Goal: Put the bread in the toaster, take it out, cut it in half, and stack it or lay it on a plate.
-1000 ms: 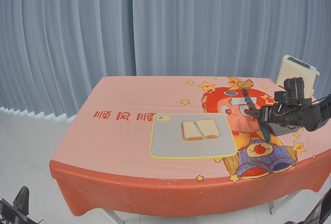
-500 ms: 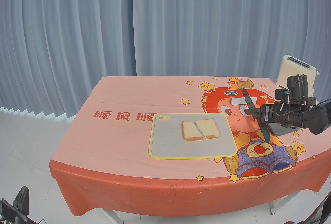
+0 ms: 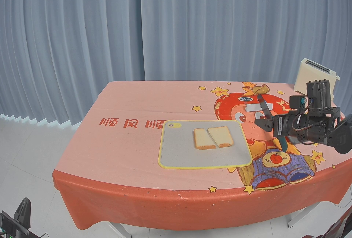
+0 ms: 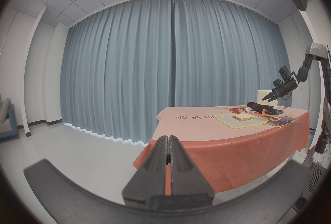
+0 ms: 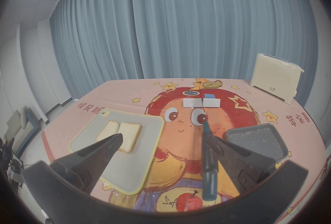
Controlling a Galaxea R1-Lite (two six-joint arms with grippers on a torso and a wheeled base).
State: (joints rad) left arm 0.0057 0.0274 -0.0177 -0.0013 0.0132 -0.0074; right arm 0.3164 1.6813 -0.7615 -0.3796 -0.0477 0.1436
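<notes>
Two bread halves (image 3: 213, 137) lie side by side on the grey, yellow-rimmed cutting board (image 3: 179, 154); the right wrist view shows the bread halves (image 5: 119, 131) on the cutting board (image 5: 127, 173) too. A knife (image 3: 284, 145) with a teal handle lies on the tablecloth right of the board. My right gripper (image 3: 261, 121) hovers open over the knife (image 5: 209, 180) and holds nothing, as the right gripper (image 5: 164, 138) also shows from its own wrist. The dark grey plate (image 5: 257, 140) sits just right of the knife. The cream toaster (image 3: 315, 76) stands at the far right corner. My left gripper (image 4: 168, 169) is shut, low beside the table.
An orange cartoon tablecloth (image 3: 128, 147) covers the table, with bare cloth left of the board. A small white label (image 5: 201, 102) lies under the knife blade. Blue curtains hang behind the table.
My right arm has drawn back a little and up, with its gripper open. The knife and the bread have not moved.
</notes>
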